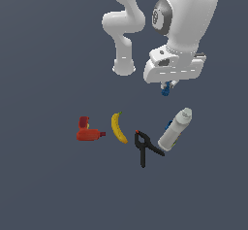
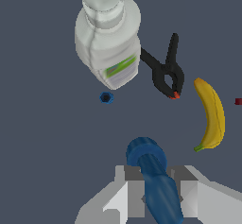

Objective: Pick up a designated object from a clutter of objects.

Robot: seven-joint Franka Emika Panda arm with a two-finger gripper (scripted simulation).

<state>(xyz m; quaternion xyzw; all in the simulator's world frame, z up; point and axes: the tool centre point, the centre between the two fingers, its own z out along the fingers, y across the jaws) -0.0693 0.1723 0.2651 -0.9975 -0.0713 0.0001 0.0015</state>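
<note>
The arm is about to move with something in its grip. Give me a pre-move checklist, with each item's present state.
1. Gripper shut on the blue piece: ok, it sits between both fingers.
2. Blue piece off the floor: ok, in the exterior view it hangs above the clutter.
3. Grip secure: cannot tell; much of the piece sticks out past the fingertips.
4. Clear of the white bottle, black clamp and banana: ok, all lie below the gripper.
5. Right object held: cannot tell; a small blue ring lies on the floor beside the bottle.
</note>
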